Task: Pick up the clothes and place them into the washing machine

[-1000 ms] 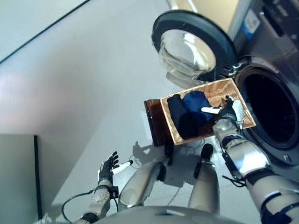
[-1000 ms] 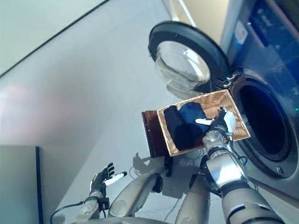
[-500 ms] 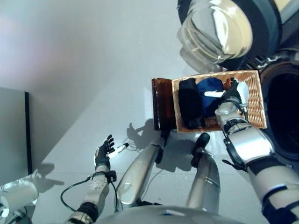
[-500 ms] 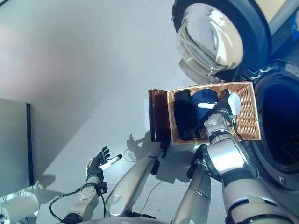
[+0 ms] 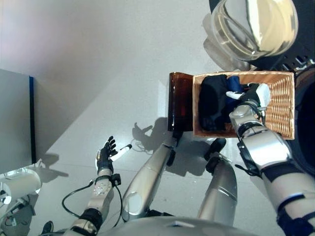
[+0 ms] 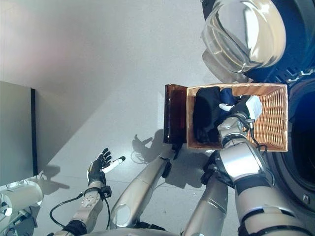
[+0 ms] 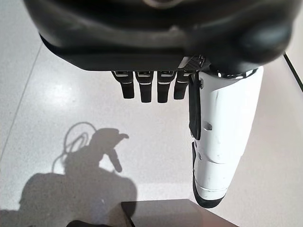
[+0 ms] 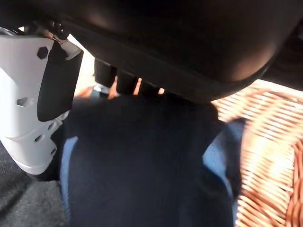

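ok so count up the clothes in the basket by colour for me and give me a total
Black clothes: 1
Blue clothes: 1
Total: 2 pieces showing in the wicker basket, with the right hand over the blue one. Anything buried under them can't be seen.

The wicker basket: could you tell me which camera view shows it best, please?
The left eye view: the whole wicker basket shows there, with the dark clothes at one end and the right hand over them. The right eye view shows nearly the same. The right wrist view catches only a patch of weave; the left wrist view shows none.
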### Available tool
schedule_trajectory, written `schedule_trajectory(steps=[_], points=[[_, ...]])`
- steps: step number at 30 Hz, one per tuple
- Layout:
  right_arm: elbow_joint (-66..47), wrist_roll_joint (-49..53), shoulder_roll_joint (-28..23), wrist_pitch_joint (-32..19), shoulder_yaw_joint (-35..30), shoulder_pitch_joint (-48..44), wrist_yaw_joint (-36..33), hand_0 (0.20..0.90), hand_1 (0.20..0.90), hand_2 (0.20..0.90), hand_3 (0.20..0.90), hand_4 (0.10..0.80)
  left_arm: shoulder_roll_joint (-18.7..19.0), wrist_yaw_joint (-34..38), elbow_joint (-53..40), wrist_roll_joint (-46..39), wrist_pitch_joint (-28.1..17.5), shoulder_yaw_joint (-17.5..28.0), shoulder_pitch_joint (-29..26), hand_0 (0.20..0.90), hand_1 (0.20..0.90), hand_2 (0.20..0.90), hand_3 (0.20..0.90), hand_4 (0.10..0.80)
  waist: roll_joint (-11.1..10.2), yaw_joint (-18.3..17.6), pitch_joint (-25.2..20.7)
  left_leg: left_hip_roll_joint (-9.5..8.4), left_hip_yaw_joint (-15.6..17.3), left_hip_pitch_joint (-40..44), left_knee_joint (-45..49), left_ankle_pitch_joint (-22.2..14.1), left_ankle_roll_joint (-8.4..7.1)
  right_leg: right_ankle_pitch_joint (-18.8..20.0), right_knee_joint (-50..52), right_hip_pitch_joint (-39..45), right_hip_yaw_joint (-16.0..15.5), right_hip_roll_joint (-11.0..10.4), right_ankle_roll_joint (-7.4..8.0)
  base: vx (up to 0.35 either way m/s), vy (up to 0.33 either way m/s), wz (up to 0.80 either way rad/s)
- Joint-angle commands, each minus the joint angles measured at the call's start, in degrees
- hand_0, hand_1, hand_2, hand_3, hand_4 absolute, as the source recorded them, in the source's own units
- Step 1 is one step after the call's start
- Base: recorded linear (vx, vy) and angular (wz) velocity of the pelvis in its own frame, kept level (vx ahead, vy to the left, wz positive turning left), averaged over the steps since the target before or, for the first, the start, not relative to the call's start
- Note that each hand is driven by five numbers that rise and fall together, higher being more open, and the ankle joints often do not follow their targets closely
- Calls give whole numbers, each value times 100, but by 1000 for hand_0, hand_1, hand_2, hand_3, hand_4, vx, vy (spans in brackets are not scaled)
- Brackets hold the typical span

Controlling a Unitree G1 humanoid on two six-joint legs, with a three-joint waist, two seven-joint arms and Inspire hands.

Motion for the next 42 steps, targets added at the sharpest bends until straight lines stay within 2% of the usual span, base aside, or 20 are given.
schedule_trajectory(steps=[1,8,18,19,31,35,37,38,42], points=[[-130,-63,-260,-192,207,-561,-268,200,200,200,200,300,383,234,341,42,-316,184,83,900,900,900,900,800,318,105,-40,112,216,-82,3,-396,-508,-463,95,489,102,258,-192,8,15,-3],[-182,-63,-326,-197,196,-523,-293,200,200,200,200,300,371,167,454,25,-309,144,157,900,900,900,900,800,286,21,-137,142,284,218,-157,-384,-510,-412,-107,762,169,308,-193,19,6,-13],[-503,124,-556,-388,-76,-104,-155,200,200,200,200,300,314,-13,1153,3,-201,233,194,900,900,900,900,800,197,-239,-456,206,395,1031,-736,-276,-525,-121,-867,1523,297,414,-93,31,10,-14],[-590,153,-632,-431,-153,5,-118,200,200,200,200,300,287,-34,1296,-20,-199,282,192,900,900,900,900,800,196,-294,-521,244,454,1148,-931,-53,-506,145,-1136,1635,269,447,-103,-60,34,-19],[-621,353,-834,-577,-501,410,-68,200,200,200,200,300,137,-209,1649,-91,-199,278,193,900,900,900,900,800,233,-492,-779,260,536,1660,-1255,-6,-515,322,-1612,2098,371,503,-26,24,4,-15],[-956,716,-835,-805,-724,690,-28,200,200,200,200,300,129,-236,1713,-178,-218,351,168,900,900,900,900,800,229,-609,-807,262,581,1709,-1256,-8,-514,330,-1595,2104,428,522,-38,0,-3,-3],[-1137,1585,-599,-1144,-1176,943,88,200,200,200,200,300,85,-258,1757,-226,-237,307,182,900,900,900,900,800,262,-625,-837,256,587,1705,-1243,-25,-509,309,-1583,2090,441,519,-37,3,12,-8],[-1505,2784,-396,-1594,-1727,1229,347,200,200,200,200,300,27,-306,1706,-317,-265,248,246,900,900,900,900,800,314,-654,-824,248,599,1706,-1243,-45,-500,290,-1564,2060,464,516,-31,-3,27,-5],[-2351,4678,250,-2431,-2579,1865,920,200,200,200,200,300,-82,-438,1543,-509,-319,80,352,900,900,900,900,800,437,-693,-796,226,662,1649,-1232,-69,-468,247,-1525,1966,548,492,-18,-10,46,-13]])
